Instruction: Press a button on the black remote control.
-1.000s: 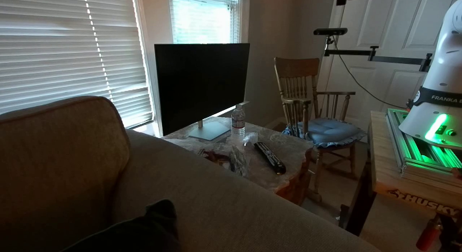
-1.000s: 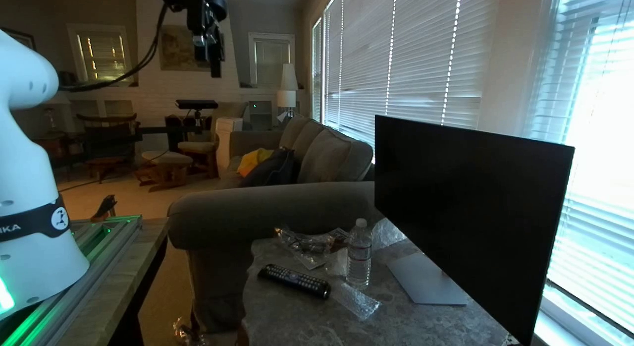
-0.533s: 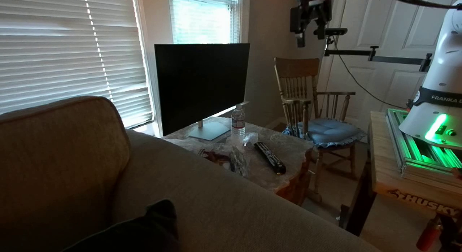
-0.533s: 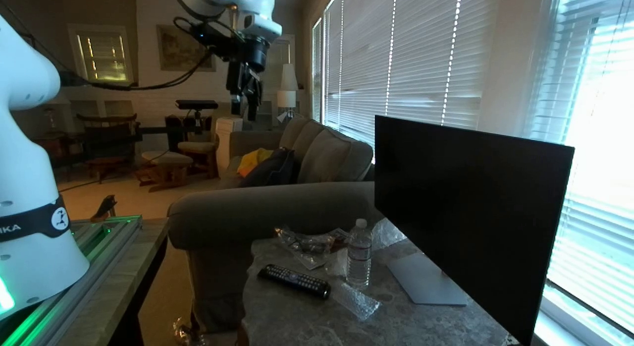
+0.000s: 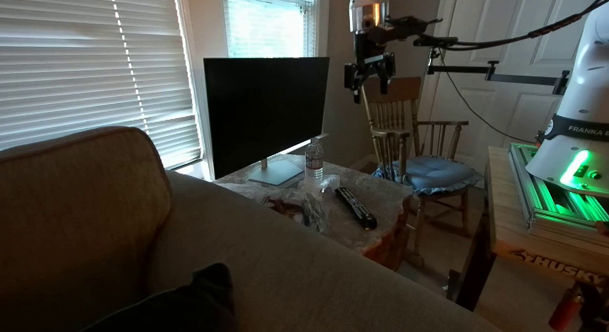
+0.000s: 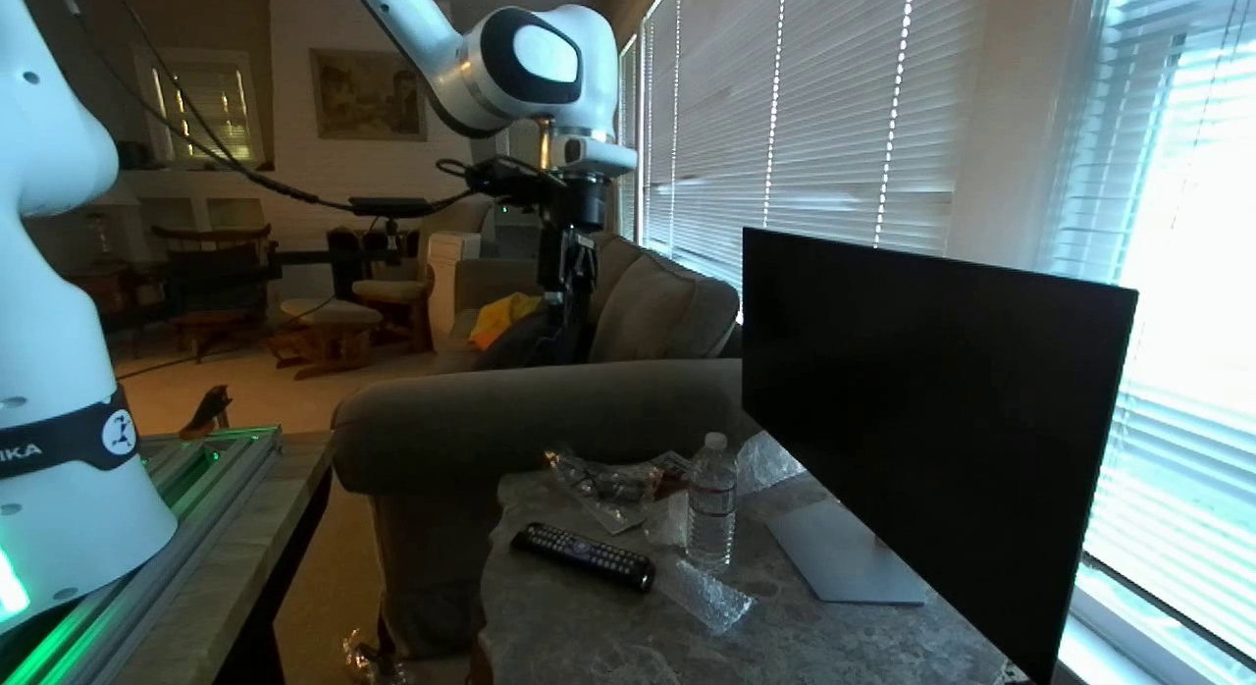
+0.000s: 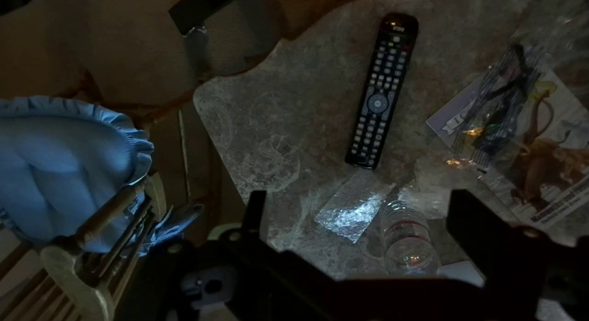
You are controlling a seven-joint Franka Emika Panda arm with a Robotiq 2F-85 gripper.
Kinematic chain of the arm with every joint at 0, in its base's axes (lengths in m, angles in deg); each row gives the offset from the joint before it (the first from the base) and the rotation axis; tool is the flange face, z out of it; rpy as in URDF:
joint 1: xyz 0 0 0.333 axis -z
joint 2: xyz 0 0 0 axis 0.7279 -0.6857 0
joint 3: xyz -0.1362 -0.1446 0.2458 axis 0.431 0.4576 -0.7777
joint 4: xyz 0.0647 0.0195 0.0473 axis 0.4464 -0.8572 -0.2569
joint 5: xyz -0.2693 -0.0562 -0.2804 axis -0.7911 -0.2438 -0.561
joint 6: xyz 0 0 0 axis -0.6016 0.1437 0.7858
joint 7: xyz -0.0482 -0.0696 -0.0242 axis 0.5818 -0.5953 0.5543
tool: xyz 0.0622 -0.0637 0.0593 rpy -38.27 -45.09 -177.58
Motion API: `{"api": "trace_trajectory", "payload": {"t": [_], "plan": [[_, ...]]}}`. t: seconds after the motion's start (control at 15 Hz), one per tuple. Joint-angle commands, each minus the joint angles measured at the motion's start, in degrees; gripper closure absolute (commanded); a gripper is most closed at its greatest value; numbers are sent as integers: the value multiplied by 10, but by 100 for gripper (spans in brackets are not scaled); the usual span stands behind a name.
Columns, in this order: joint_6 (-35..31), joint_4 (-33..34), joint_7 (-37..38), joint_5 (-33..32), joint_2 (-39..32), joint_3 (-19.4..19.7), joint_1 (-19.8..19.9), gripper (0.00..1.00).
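The black remote control lies flat on a grey stone-topped side table. It shows whole in the wrist view, its keypad facing up. It also shows in both exterior views. My gripper is well above the table, pointing down. In an exterior view the gripper appears in front of the sofa, higher than the remote. In the wrist view the gripper's fingers are wide apart with nothing between them; the remote lies beyond the fingertips, toward the top of the picture.
A clear water bottle stands beside the remote. Clear plastic wrap and bagged items lie close by. A large black monitor stands on the same table. A sofa arm and a wooden chair flank the table.
The arm has swung out over the table and come down. The gripper has entered one exterior view from above and moved lower and rightward in another. The remote and other objects have not moved.
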Motion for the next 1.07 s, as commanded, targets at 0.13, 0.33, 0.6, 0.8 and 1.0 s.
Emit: {"api": "trace_trajectory", "payload": {"t": [0.13,0.33,0.6,0.8,1.0], "plan": [[-88,58,33,-14,-128,78,-36,0],[-86,42,13,4,-114,97,-48,0],[-87,52,12,5,-125,99,-53,0],[-87,53,13,4,-126,109,-61,0],[-117,73,22,20,-172,114,-70,0]]}}
